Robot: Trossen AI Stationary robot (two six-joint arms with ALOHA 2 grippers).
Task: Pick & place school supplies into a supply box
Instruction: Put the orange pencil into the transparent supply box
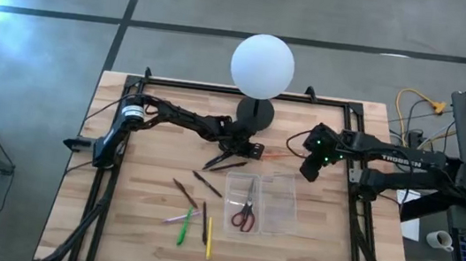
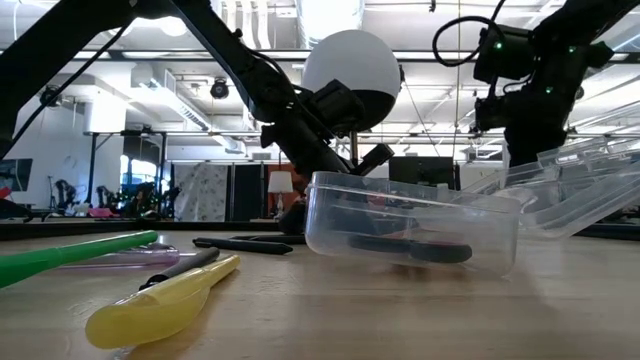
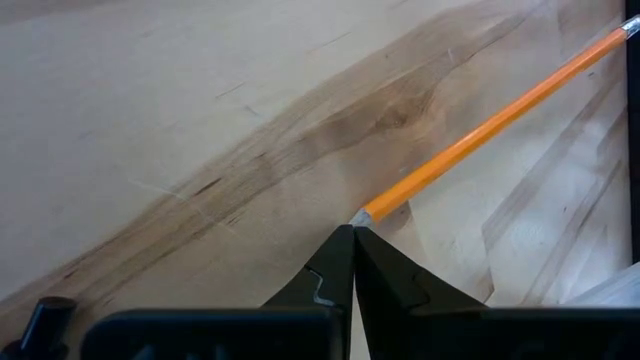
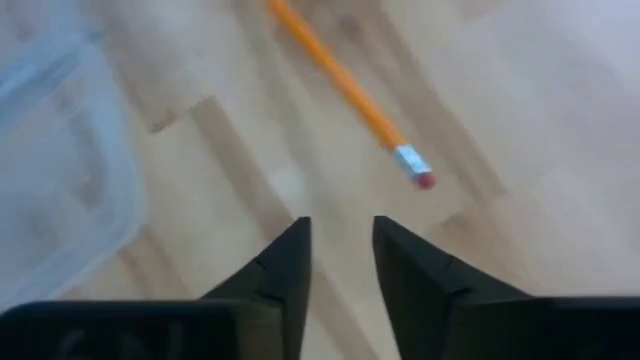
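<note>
An orange pencil (image 1: pixel 276 155) lies between the two grippers, just beyond the clear supply box (image 1: pixel 229 194). The box stands open with its lid (image 1: pixel 282 203) folded out to the right, and red-handled scissors (image 1: pixel 244 210) lie inside. My left gripper (image 1: pixel 257 151) is shut at the pencil's pointed end, in front of the lamp's foot. My right gripper (image 1: pixel 307 168) is open and hovers beside the pencil's eraser end (image 4: pixel 418 172), touching nothing. Several pens lie flat on the table left of the box: dark ones (image 1: pixel 207 183), a green one (image 1: pixel 185 227) and a yellow one (image 1: pixel 208 239). My left gripper (image 3: pixel 353 232) is shut on the orange pencil's pale pointed end (image 3: pixel 360 214), pinched only at the fingertips. The fingers lie at a slant to the pencil, which runs off away from them (image 3: pixel 480 130). I cannot tell whether the pencil rests on the wood or is lifted.
A white globe lamp (image 1: pixel 263 63) on a black foot (image 1: pixel 255 112) stands at the far middle of the table, close behind the left gripper. Black frame rails run along the table's left and right sides. Bare wood shows near the front edge.
</note>
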